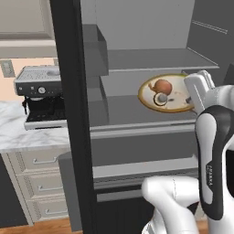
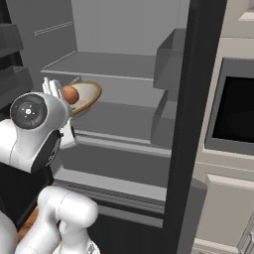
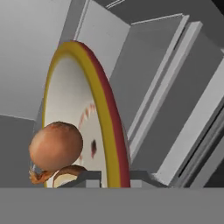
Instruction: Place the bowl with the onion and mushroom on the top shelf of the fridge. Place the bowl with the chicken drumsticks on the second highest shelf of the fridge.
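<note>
My gripper (image 1: 189, 98) is shut on the right rim of a shallow bowl (image 1: 176, 106) with a yellow and red rim. In the bowl lie the orange-brown onion (image 1: 163, 86) and the darker mushroom (image 1: 160, 99). The bowl hangs in the open fridge (image 1: 137, 27), below the top shelf of the fridge (image 1: 151, 59) and above the shelf one level lower (image 1: 123, 112). In the hand view the bowl (image 3: 103, 109) stands edge-on, with the onion (image 3: 56, 145) and mushroom (image 3: 65, 175) by my gripper (image 3: 114, 176). From the right I see the bowl (image 2: 89, 94) and onion (image 2: 71, 94). The bowl with the chicken drumsticks is out of view.
The black fridge door (image 1: 73, 114) stands open on the left, with grey bins (image 1: 96, 59). Beyond it a coffee machine (image 1: 41, 93) sits on a marble counter (image 1: 23, 135) over drawers. On the right stand the other door (image 2: 186, 124) and a built-in oven (image 2: 233, 106).
</note>
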